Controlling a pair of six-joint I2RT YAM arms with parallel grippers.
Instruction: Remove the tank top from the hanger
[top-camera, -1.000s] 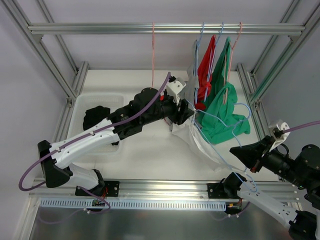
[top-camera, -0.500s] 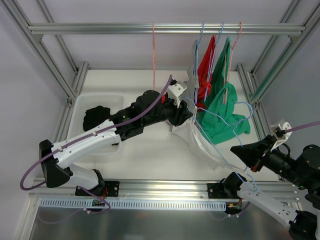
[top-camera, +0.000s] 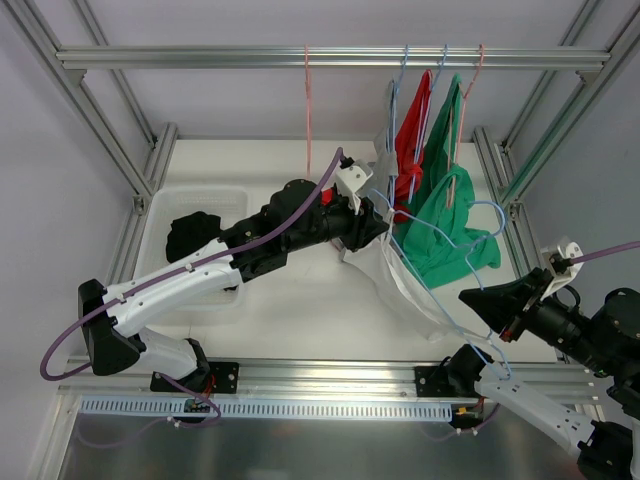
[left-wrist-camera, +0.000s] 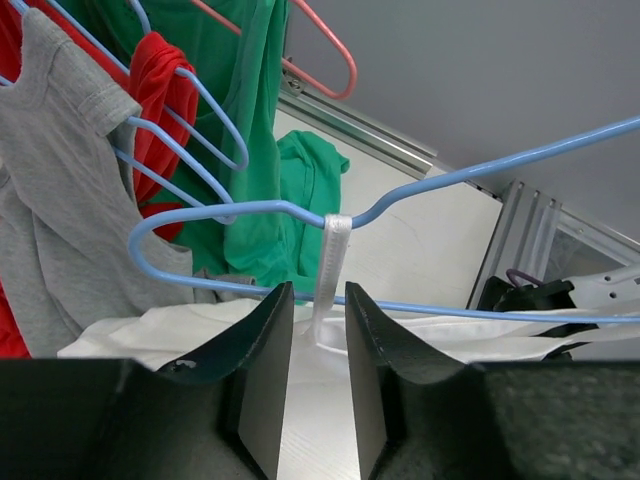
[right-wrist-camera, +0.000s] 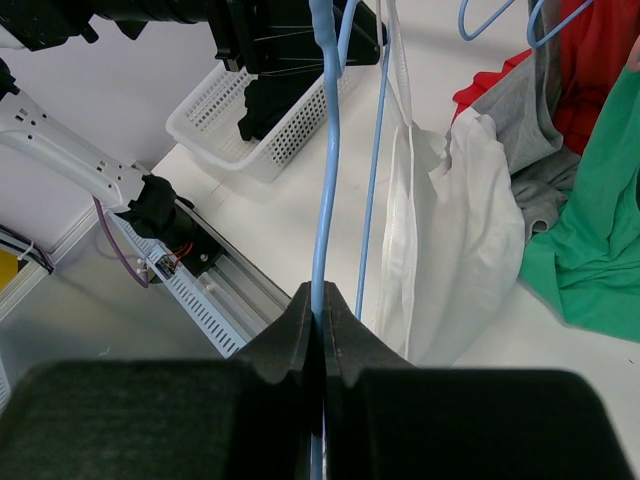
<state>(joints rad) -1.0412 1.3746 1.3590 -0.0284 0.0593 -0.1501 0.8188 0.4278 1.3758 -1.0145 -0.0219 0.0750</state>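
Observation:
The white tank top (top-camera: 402, 282) hangs on a blue wire hanger (top-camera: 497, 210) held low over the table's right half. My right gripper (top-camera: 470, 300) is shut on the hanger's wire (right-wrist-camera: 325, 150), with the tank top (right-wrist-camera: 470, 230) sagging beside it. My left gripper (top-camera: 378, 226) is at the top end of the garment. In the left wrist view its jaws (left-wrist-camera: 318, 290) stand open on either side of a white strap (left-wrist-camera: 332, 262), which is looped over the hanger (left-wrist-camera: 500, 160). The white cloth (left-wrist-camera: 150, 335) lies below.
Red (top-camera: 412, 130), green (top-camera: 445, 215) and grey garments hang on hangers from the top rail (top-camera: 250, 57), right behind the tank top. An empty pink hanger (top-camera: 307, 100) hangs at the middle. A white basket (top-camera: 160, 205) with a black garment (top-camera: 192, 232) sits at the left.
My left gripper has barely moved. The hanger's hook end has risen a little. The right arm has barely moved.

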